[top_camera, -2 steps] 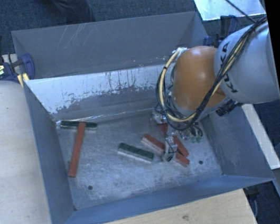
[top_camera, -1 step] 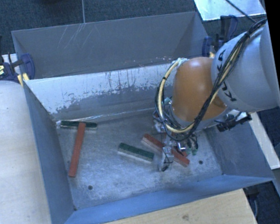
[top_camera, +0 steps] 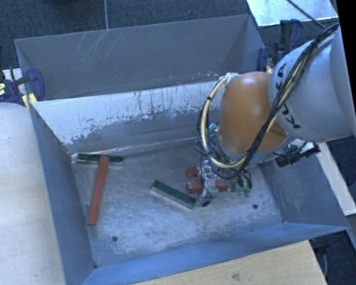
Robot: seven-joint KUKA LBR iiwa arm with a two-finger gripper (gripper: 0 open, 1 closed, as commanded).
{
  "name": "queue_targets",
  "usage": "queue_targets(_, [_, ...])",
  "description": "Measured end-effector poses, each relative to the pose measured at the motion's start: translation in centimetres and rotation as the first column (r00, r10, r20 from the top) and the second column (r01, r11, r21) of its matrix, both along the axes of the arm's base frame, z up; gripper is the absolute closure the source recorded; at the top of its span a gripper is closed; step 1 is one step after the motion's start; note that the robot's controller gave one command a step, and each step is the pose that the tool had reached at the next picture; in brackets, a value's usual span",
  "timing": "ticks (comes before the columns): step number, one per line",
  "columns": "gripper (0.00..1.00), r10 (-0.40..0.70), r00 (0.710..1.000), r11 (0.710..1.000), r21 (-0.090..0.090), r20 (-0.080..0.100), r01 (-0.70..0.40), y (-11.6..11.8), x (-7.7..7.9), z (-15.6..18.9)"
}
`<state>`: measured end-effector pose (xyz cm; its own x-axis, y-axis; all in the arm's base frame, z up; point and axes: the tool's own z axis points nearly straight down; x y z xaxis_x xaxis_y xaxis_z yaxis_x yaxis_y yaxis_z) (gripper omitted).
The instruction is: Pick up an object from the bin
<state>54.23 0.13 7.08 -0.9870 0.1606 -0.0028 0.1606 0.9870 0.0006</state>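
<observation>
Reddish small block (top_camera: pixel 191 173), at 3 o'clock from the grey metal bin's (top_camera: pixel 64 206) centre beside the gripper (top_camera: pixel 208 188), whose opening cannot be told, looks light and stiff, best pinched across its flat sides.

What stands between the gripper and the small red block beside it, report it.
Nothing visible stands between them. The gripper is low on the right of the bin floor, right next to the small red block. A dark green bar lies slanted on the block's far side, not between.
</observation>
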Motion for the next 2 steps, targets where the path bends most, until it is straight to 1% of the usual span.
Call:
queue_targets(1, [1.00, 0.044, 0.999, 0.999, -0.001, 0.008, -0.044, 1.21, -1.67, 11.25])
queue_targets(2, [0.00, 0.043, 0.999, 0.999, 0.000, 0.000, -0.043, 1.18, -1.80, 10.78])
